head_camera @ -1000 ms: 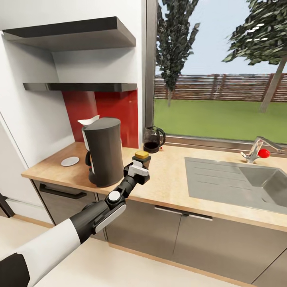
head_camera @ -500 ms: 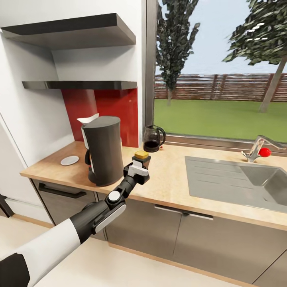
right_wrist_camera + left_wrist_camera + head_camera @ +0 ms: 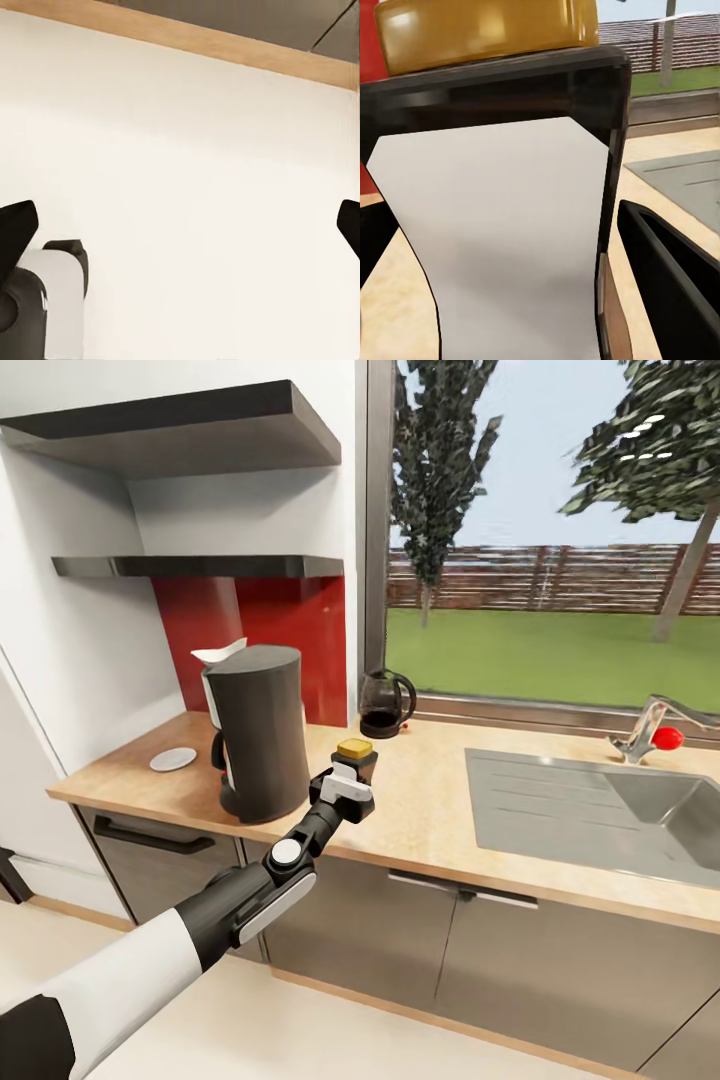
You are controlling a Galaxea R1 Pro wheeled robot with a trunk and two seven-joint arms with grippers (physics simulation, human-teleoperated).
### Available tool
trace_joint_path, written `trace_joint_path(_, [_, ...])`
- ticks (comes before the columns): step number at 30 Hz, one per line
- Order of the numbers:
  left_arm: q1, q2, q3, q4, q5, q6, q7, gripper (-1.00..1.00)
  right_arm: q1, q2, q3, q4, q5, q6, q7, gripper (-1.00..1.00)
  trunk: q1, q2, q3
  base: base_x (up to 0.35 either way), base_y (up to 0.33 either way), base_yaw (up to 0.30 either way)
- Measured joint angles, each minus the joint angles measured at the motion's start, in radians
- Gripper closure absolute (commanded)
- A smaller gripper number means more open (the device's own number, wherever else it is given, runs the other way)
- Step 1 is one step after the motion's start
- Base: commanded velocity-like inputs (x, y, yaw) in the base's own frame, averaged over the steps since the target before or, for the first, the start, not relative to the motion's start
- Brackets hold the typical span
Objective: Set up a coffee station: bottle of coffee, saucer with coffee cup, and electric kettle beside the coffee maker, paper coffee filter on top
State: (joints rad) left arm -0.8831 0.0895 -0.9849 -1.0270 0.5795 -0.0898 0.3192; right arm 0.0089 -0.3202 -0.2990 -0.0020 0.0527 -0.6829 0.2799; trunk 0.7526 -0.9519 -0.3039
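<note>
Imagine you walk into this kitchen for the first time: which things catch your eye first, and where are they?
The tall dark coffee maker stands on the kitchen countertop before a red wall panel, a paper coffee filter on top. Beside it the left gripper holds the yellow-capped bottle of coffee. A steel sink lies under the big garden window.

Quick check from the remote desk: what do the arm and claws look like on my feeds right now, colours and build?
In the head view, the left arm runs from a black segment through a white sleeve-like shell into glossy black links with a light grey panel and a round silver joint cap. Its left claw has a white-grey housing. The wrist views show matte black fingers, and the right claw's dark fingertips sit wide apart.
</note>
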Motion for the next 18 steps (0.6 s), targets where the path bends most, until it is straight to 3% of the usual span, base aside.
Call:
trace_joint_path(2, [0.0,0.0,0.0,-0.001,0.0,0.0,0.0,1.0,-0.003,0.008,0.003,-0.043,0.006,0.002,0.003,-1.0,0.008,-0.014,-0.006,0.0,0.0,0.0])
trace_joint_path(4, [0.0,0.0,0.0,-0.001,0.0,0.0,0.0,1.0,-0.014,0.029,0.006,-0.088,0.047,0.018,0.007,-1.0,0.015,-0.028,-0.012,0.0,0.0,0.0])
trace_joint_path(7, [0.0,0.0,0.0,0.0,0.0,0.0,0.0,1.0,-0.057,0.048,0.005,-0.119,0.139,0.139,0.007,-1.0,0.027,-0.049,-0.022,0.0,0.0,0.0])
trace_joint_path(9, [0.001,0.0,0.0,-0.001,0.0,0.0,0.0,1.0,-0.083,0.059,0.005,-0.136,0.169,0.215,0.019,-1.0,0.035,-0.063,-0.028,0.0,0.0,0.0])
trace_joint_path(13, [0.001,0.0,0.0,0.0,0.0,0.0,0.0,1.0,-0.104,0.073,0.002,-0.17,0.195,0.276,0.132,-1.0,0.05,-0.091,-0.041,0.0,0.0,0.0])
trace_joint_path(18, [0.0,0.0,0.0,-0.001,-0.001,0.0,0.0,1.0,-0.108,0.076,-0.004,-0.184,0.2,0.296,0.239,-1.0,0.062,-0.112,-0.05,0.0,0.0,0.0])
